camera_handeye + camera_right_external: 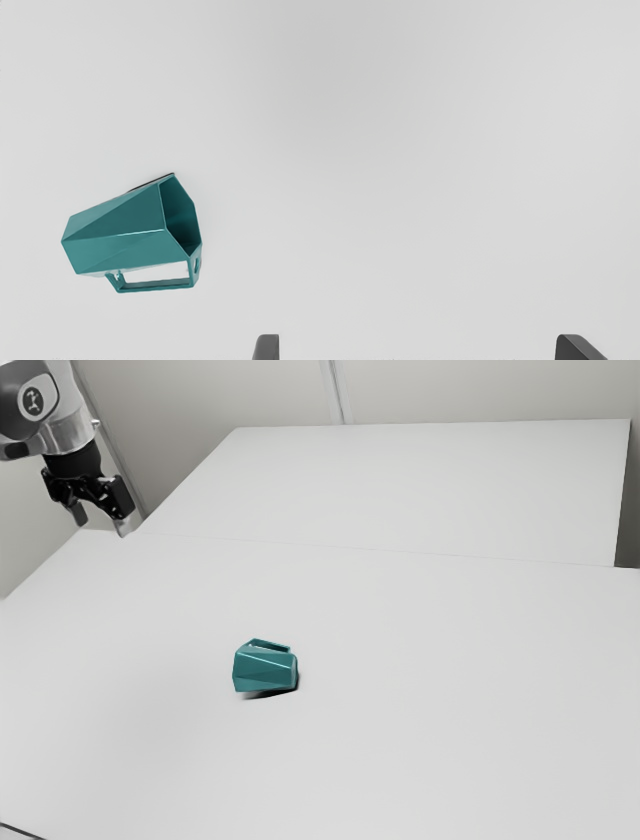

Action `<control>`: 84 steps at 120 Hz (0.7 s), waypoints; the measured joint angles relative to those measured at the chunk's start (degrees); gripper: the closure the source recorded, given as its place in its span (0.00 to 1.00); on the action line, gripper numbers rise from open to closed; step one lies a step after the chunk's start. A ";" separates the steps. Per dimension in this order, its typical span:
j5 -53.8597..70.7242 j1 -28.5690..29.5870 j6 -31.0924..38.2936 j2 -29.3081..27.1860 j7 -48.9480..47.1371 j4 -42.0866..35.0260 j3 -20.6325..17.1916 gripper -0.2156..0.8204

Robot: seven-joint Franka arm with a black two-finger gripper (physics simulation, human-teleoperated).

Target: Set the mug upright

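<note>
1 mug point(265, 672) is seen lying on its side on the table point(430, 690).
The gripper point(102, 526) is spread wide, nothing is held, and it is kept well apart from the mug.

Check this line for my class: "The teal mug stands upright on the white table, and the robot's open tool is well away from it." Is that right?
Not quite: the mug lies on its side, its mouth facing sideways, as the wrist view shows. The rest holds: it is teal and on the white table, and the open tool is well away from it.
</note>
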 joint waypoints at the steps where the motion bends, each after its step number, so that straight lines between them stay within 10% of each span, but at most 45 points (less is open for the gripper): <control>1: -0.05 0.01 0.04 0.00 0.00 -0.01 0.00 0.21; 84: -24.39 6.25 3.26 -0.13 0.00 -17.40 -0.18 0.21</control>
